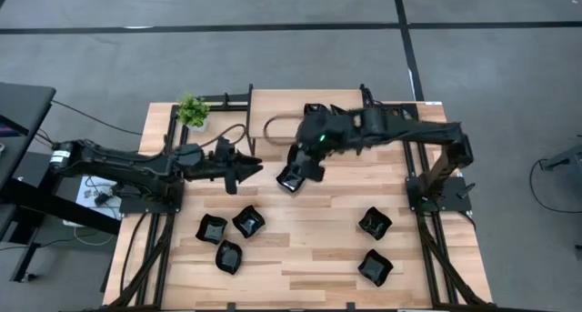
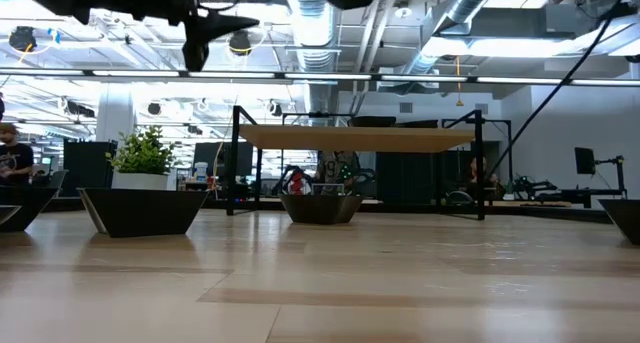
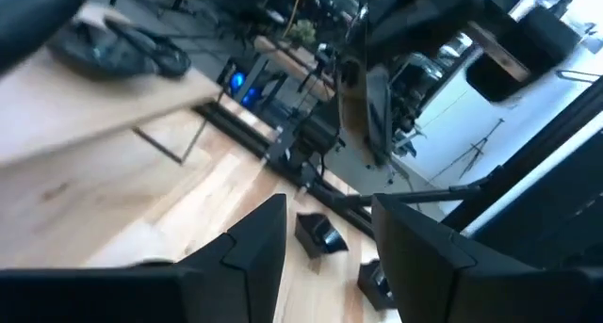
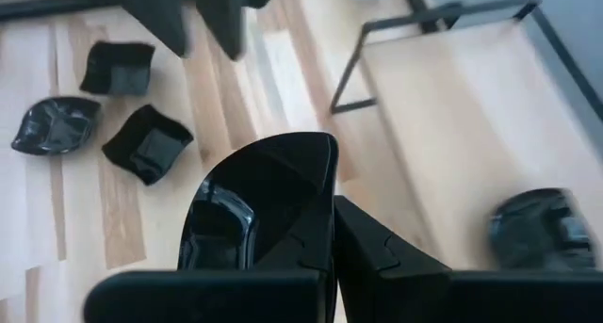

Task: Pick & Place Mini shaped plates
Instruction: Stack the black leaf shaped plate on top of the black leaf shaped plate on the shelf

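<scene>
High view: right gripper (image 1: 293, 177) holds one mini plate (image 1: 293, 178) above the table (image 1: 309, 248) centre, fingers clamped on its rim; left gripper (image 1: 255, 167) is just left of it, fingers open, empty. Three plates (image 1: 230, 238) lie near-left on the table, two plates (image 1: 375, 246) near-right.

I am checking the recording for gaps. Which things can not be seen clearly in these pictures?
- Right gripper holds a plate; its own fingers cover the rim where they pinch.
- Dark object on the raised shelf: blurred, right wrist view.
- Plates in the low view: edge-on, so shapes are unreadable.
- Left gripper: open, empty.
</scene>
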`<action>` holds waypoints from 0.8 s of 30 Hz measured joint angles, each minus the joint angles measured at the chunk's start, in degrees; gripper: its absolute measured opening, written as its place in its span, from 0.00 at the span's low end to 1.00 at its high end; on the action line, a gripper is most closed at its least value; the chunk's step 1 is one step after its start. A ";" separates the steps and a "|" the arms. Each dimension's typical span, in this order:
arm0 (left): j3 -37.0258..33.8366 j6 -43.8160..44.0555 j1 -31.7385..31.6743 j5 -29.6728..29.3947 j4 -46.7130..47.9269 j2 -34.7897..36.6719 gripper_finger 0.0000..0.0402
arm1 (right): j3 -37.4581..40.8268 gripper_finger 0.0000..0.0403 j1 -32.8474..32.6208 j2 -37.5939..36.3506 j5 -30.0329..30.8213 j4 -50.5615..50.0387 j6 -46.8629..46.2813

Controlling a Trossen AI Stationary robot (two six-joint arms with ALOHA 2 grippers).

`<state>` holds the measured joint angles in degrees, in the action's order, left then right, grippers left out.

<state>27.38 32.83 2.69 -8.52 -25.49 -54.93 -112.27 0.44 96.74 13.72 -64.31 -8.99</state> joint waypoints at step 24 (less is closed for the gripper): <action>0.00 -8.63 -0.27 -1.35 -0.34 3.92 0.39 | -0.04 0.00 44.50 10.04 -42.71 -1.34 32.05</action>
<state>27.38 24.21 2.42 -9.87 -25.82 -51.00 -112.31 44.94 106.78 -29.00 -65.65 23.06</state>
